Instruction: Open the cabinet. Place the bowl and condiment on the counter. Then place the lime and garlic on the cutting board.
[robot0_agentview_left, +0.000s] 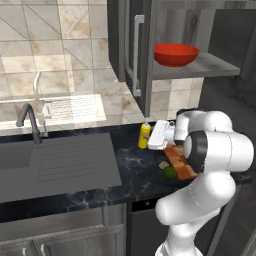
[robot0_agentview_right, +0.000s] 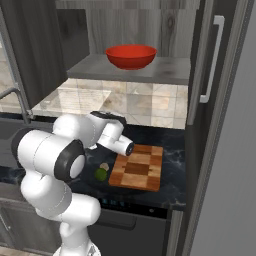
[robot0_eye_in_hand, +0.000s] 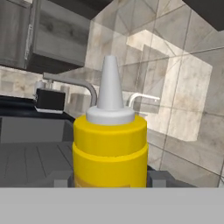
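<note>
In the left base view the cabinet (robot0_agentview_left: 131, 50) stands open at upper centre, the bowl (robot0_agentview_left: 176, 54) still on its shelf; the condiment (robot0_agentview_left: 144, 135) stands upright on the counter (robot0_agentview_left: 135, 170) at centre, the lime (robot0_agentview_left: 170, 172) beside the cutting board (robot0_agentview_left: 180, 161). In the right base view the garlic (robot0_agentview_right: 104, 166) and lime (robot0_agentview_right: 101, 174) lie just left of the board (robot0_agentview_right: 137, 167), not on it. In the hand view the gripper (robot0_eye_in_hand: 109, 180) brackets the bottle (robot0_eye_in_hand: 109, 146), fingers (robot0_eye_in_hand: 159, 178) either side; whether they grip it cannot be told. Tiled wall and a sink tap (robot0_eye_in_hand: 72, 83) lie behind.

The white arm is being held folded low, its forearm reaching level. The tool (robot0_eye_in_hand: 109, 180) is being kept level, its fingers (robot0_eye_in_hand: 159, 178) flanking the condiment bottle (robot0_eye_in_hand: 109, 144) on both sides.
</note>
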